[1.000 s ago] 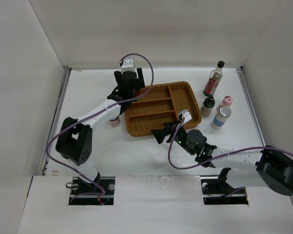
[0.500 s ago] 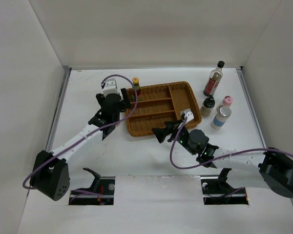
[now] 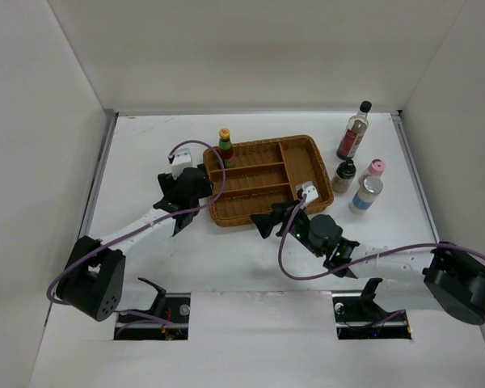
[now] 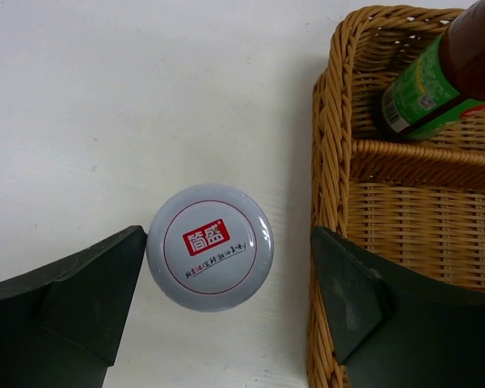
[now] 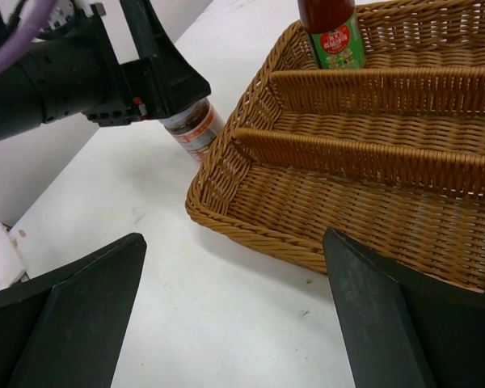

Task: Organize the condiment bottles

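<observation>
White counter (image 3: 145, 137), wicker tray (image 3: 267, 142) mid-counter.
Just beside the tray, toward the left edge, a white-lidded jar (image 4: 209, 247); near the right edge, tall bottle (image 3: 354, 133), dark shaker (image 3: 344, 175), pink-capped jar (image 3: 374, 171), silver-lidded jar (image 3: 366, 195).

The white-lidded jar (image 4: 209, 246) between the fingers (image 4: 81, 299) of the left gripper (image 4: 228, 234) shows only its lid in the left wrist view, the body beneath hidden. Ahead and to that gripper's right, the sauce bottle (image 4: 436, 81) is cut off at the frame corner — cap unseen — and the wicker tray (image 4: 331, 162) runs past the right and bottom edges. Overhead, the jar cannot be made out under the gripper.
</observation>
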Action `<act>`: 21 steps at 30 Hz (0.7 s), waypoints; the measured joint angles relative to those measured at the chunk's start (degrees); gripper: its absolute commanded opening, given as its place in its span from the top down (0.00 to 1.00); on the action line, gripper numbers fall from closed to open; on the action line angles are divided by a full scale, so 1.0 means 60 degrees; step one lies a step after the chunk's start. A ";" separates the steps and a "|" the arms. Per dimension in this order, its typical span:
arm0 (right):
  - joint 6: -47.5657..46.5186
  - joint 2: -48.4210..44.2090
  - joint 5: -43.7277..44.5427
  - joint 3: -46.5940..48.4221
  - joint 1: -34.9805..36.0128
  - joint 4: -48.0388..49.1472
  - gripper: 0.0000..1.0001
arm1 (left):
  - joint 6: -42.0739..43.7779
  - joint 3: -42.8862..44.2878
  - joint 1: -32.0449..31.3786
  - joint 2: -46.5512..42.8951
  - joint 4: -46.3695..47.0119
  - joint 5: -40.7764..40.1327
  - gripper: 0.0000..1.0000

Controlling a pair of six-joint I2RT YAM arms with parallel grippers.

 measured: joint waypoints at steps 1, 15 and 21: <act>0.0000 0.0000 0.0000 0.0000 0.0000 -0.0004 0.02 | -0.0004 -0.0029 0.0033 0.0102 0.0080 -0.0004 0.18; 0.0004 0.0015 -0.0004 0.0000 -0.0004 -0.0029 0.02 | -0.0004 -0.0226 0.0342 0.0222 0.0164 0.0124 0.67; 0.0004 0.0015 -0.0004 0.0000 -0.0004 -0.0029 0.04 | 0.0219 0.0018 -0.0175 -0.1020 -0.0124 0.0033 0.68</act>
